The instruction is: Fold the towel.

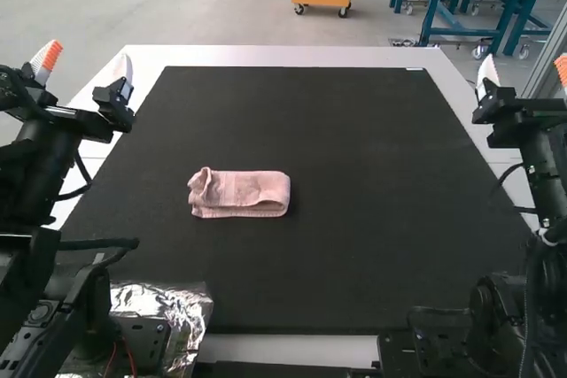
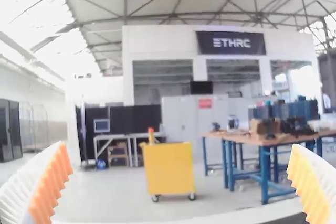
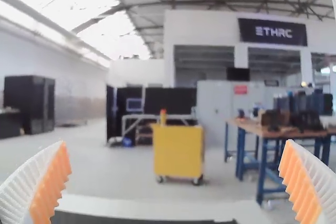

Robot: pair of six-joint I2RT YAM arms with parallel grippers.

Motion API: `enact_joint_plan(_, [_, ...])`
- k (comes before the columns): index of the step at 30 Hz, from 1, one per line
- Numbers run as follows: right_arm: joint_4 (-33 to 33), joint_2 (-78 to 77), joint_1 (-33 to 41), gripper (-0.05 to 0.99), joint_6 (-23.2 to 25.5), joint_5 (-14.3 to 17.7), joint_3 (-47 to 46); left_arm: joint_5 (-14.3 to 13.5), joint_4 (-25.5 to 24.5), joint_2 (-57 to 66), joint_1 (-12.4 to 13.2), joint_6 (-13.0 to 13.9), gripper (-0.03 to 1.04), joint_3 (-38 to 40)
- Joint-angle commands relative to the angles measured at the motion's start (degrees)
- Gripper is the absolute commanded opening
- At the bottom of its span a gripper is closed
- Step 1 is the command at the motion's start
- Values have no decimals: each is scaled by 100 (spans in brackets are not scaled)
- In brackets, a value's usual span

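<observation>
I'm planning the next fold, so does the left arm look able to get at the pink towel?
Probably yes. The left claw is open and empty, and the pink towel lies uncovered on the black mat, with nothing standing between them.

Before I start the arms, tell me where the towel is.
In the high view, the pink towel lies folded on the black mat, left of the middle, beyond the foil.

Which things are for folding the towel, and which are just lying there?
For the job:
- towel, in a small bundle
- left gripper, open
- right gripper, open
- black mat, under the towel

Just there, it seems:
- shiny foil, crinkly
- table, under the mat
</observation>
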Motion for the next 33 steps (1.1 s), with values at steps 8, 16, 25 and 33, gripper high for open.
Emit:
enact_joint_plan(8, [-64,-36,-35,91,-660,-553,-1134,-338,-1112,-32,-32,259,97,-1197])
enact_joint_plan(16, [-1892,-45,-79,91,-774,291,-1337,-637,-1938,-32,29,-699,97,-1197])
enact_joint_plan(25, [-1901,-45,-70,91,-818,282,-1337,-637,-1938,-32,38,-699,97,-1197])
enact_joint_plan(33, [-1901,-45,-70,91,-818,282,-1337,-637,-1938,-32,38,-699,97,-1197])
